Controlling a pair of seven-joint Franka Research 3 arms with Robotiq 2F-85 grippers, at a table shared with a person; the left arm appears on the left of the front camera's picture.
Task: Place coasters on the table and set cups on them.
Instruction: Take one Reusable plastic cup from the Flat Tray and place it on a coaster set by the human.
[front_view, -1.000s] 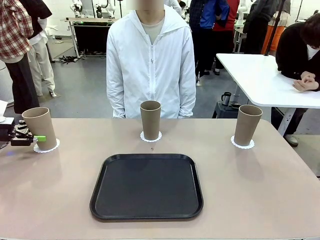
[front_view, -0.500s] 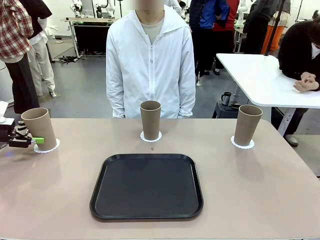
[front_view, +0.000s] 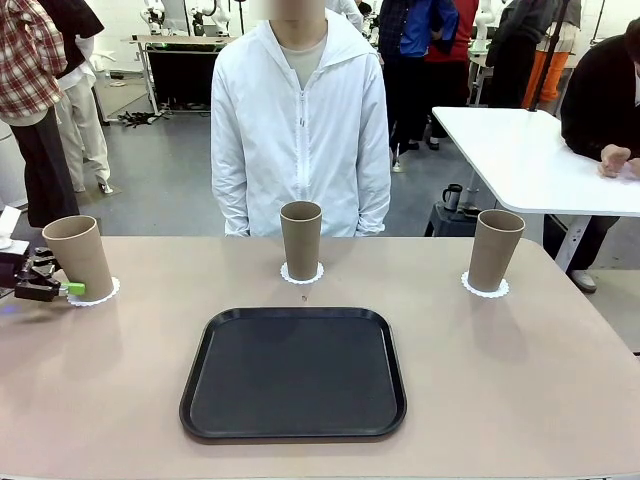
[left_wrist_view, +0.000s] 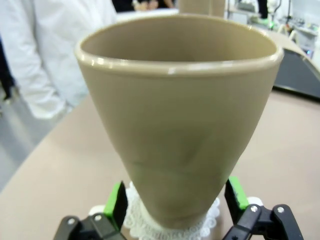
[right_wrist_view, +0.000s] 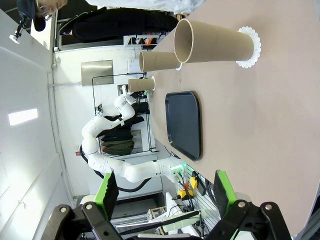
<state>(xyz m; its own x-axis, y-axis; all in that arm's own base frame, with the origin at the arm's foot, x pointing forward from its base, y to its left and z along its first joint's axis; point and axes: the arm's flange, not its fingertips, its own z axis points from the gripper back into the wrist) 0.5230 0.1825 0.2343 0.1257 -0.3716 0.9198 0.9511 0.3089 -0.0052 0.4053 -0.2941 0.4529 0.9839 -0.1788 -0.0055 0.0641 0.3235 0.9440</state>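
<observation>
With the tall tan-brown matte cup upright on its lacy white paper coaster, the left tool, fingers apart either side, should draw straight back without brushing it.

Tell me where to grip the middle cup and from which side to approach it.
Grip the middle cup around its lower half, where the taper is narrowest, coming level from the robot's side. It stands upright on its coaster, with bare table before it and the person behind.
</observation>
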